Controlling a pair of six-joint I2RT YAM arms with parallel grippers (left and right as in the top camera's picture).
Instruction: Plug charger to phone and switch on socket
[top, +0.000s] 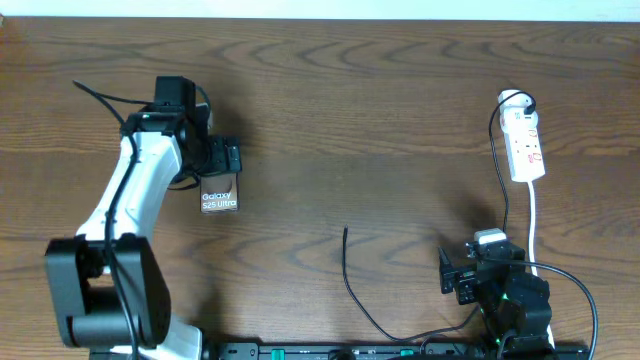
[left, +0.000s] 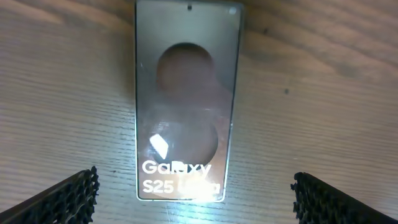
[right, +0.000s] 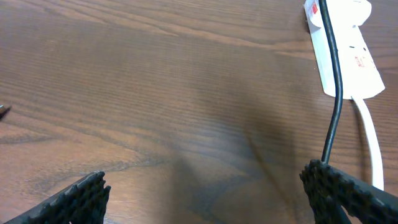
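Two end effectors are wide open and hold nothing.
Left end effector (top: 225, 158) is above the phone (top: 219, 195) on the table (top: 350, 100); the charger (top: 352, 280), right end effector (top: 450, 275) and socket (top: 525, 145) lie well apart from it.

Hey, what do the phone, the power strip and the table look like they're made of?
Phone: smooth glossy glass or metal, judging by its glare spot. Power strip: matte white plastic, probably. Table: brown wood or wood-look laminate, showing grain lines.
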